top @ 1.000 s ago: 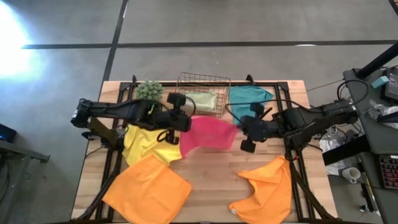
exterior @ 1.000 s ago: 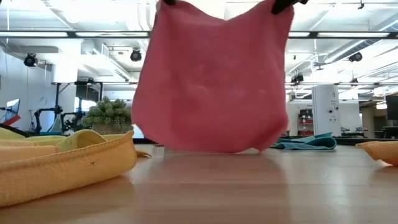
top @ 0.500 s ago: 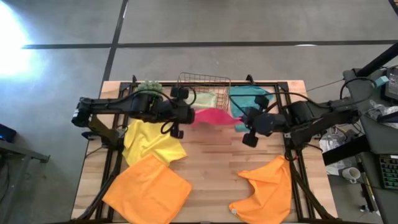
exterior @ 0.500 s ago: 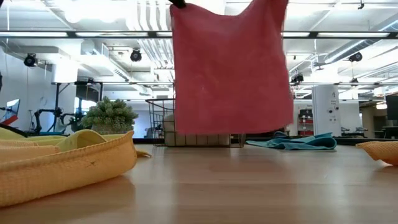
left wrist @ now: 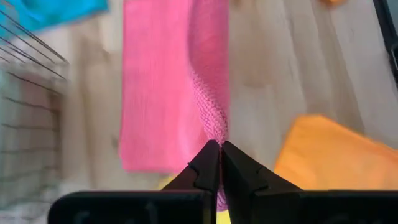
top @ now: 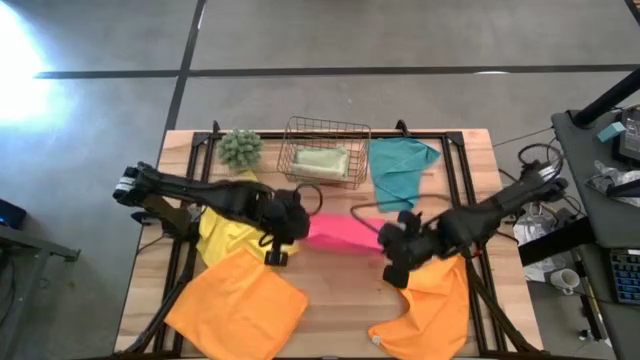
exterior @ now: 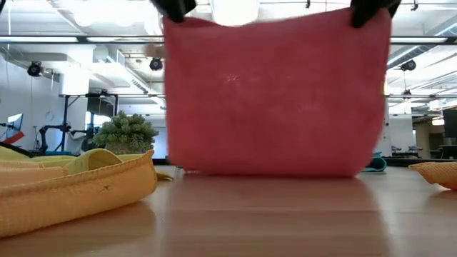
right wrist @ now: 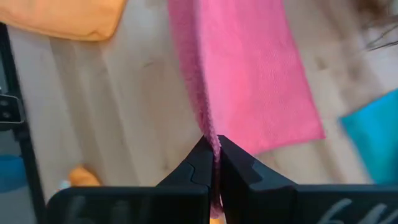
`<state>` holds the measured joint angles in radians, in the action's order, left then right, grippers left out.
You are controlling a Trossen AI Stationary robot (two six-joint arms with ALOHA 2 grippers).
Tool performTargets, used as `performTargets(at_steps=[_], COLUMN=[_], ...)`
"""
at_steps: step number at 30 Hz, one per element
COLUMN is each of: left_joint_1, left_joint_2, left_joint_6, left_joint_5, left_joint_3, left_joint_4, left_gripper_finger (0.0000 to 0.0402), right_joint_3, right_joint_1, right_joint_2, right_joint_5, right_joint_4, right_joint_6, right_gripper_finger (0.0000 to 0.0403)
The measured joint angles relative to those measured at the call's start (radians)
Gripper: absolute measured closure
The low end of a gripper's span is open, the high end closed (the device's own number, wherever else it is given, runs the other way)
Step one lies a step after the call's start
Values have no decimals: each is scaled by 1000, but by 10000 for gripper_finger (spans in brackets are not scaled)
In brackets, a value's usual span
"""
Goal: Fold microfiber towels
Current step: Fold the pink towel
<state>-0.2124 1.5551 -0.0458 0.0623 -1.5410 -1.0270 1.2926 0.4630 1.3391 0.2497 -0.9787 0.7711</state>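
Note:
A pink towel [top: 340, 230] hangs stretched between my two grippers over the middle of the table; it fills the low view [exterior: 275, 100]. My left gripper [top: 290, 222] is shut on its upper left corner. My right gripper [top: 395, 245] is shut on its upper right corner. The towel's lower part [left wrist: 158, 93] lies on the wood on the far side of the held edge. Other towels lie around: yellow [top: 240, 235], orange at near left [top: 235, 305], orange at near right [top: 425, 305], teal [top: 400, 165], and sage green [top: 322, 160] in the wire basket. My left gripper pinches the pink towel's upper left corner [left wrist: 214, 130] between its two fingertips, coming from above and the table's left. The top edge runs taut to the other gripper. The towel hangs below the fingers with its lower part on the table. My right gripper pinches the pink towel's upper right corner [right wrist: 208, 134] between its two fingertips, coming from above and the table's right. The towel hangs below the fingers, and its lower part [right wrist: 261, 81] lies on the table. One layer or several, I cannot tell.
A wire basket [top: 325, 150] stands at the far middle, with a fuzzy green plant ball [top: 240, 147] to its left. Bare wood [top: 340, 290] shows between the two orange towels toward the near edge.
Both grippers first swung the pink towel toward the far edge, near the basket, with the towel lifted clear. They have then come toward the near edge and down. The towel's lower part now lies on the table, and its top edge is drawn taut.

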Motion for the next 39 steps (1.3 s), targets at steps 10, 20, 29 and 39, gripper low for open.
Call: performTargets(at_steps=[10,20,29,39], left_joint_1=[-129,-140,-92,22], left_joint_2=[0,9,14,37], left_joint_6=[-134,-184,-184,-180], left_joint_5=[-39,23,113,127], left_joint_3=[153,277,312,313], left_joint_4=[140,216,244,265], left_gripper_finger=[402,402,402,402], right_joint_3=[0,0,-31,-163], right_joint_1=[116,138,43,-58], right_joint_2=[202,317,273,256], right_joint_5=[-22,3,72,27], right_joint_4=[105,120,14,137], right_joint_6=[128,197,128,26], right_gripper_finger=[394,394,395,395])
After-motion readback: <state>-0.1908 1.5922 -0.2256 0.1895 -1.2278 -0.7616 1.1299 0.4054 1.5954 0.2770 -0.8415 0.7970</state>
